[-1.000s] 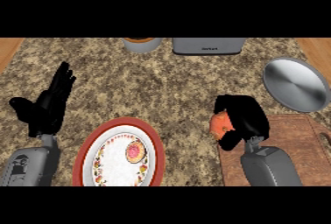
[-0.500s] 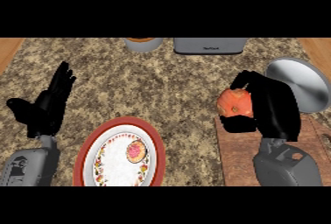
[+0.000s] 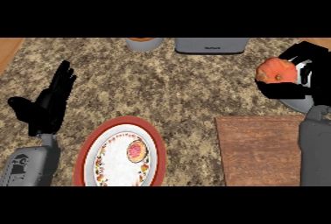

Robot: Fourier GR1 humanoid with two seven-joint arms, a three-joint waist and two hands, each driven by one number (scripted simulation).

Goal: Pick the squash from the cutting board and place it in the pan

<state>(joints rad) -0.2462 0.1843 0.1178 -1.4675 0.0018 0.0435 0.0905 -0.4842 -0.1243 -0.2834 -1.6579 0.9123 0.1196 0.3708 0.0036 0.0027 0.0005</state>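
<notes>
As the right hand [image 3: 315,54] hung at the far right of the desk [image 3: 187,87], its fingers were curled round the squash [image 3: 271,72]. And there it was, the orange squash, up off the surface and tucked against the black palm, the thumb wrapped underneath it. Just below that hand a grey sliver of the pan [image 3: 296,104] peeked out, the rest hidden behind hand and squash; whether the squash touched the pan could not be told. The cutting board [image 3: 258,151] lay nearer the lower edge, brown, with the grey right forearm crossing its right side. Over on the other side, the left hand [image 3: 48,105] rested open, fingers straight and pointing up, holding nothing. Down low between the two sat a red-rimmed plate [image 3: 123,120] with a small round pink-centred pastry [image 3: 135,151] on it. Along the far edge stood a grey cup [image 3: 143,43] and, beside it, a grey appliance [image 3: 212,45].
</notes>
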